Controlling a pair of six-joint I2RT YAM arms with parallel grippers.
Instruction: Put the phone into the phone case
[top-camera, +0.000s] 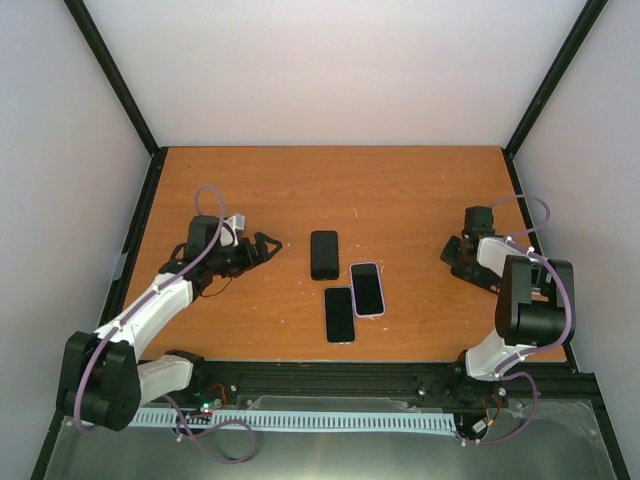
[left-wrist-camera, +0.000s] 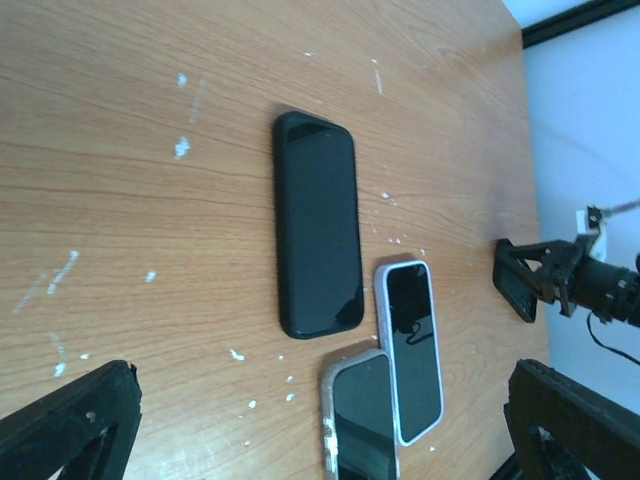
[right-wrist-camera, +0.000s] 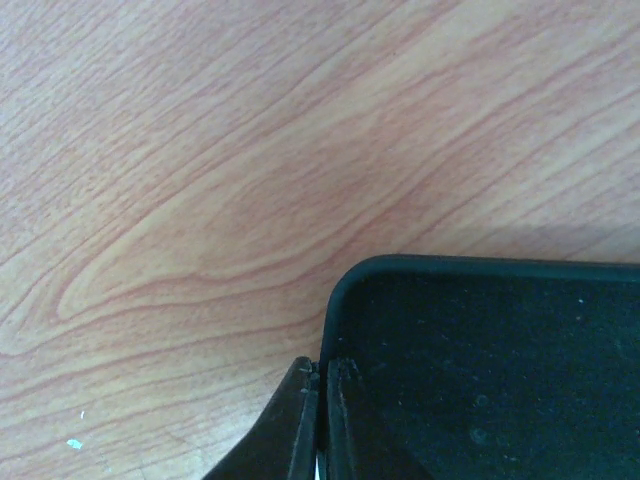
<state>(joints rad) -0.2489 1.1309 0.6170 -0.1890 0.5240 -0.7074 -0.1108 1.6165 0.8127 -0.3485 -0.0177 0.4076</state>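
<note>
Right of the black phone, well apart: right gripper, clamped on the rim of the phone case (black, raised edge), close over the table; resting on it or not, cannot tell. Left of the black phone, near: left gripper, fingers spread wide, holding nothing. Crowding the black phone's near right corner: lavender-rimmed phone, and edge against that, nearer the arm bases, grey-rimmed phone.

Black case cut off right, bottom; right tool grip unclear; grey-edged phone cut off bottom.
</note>
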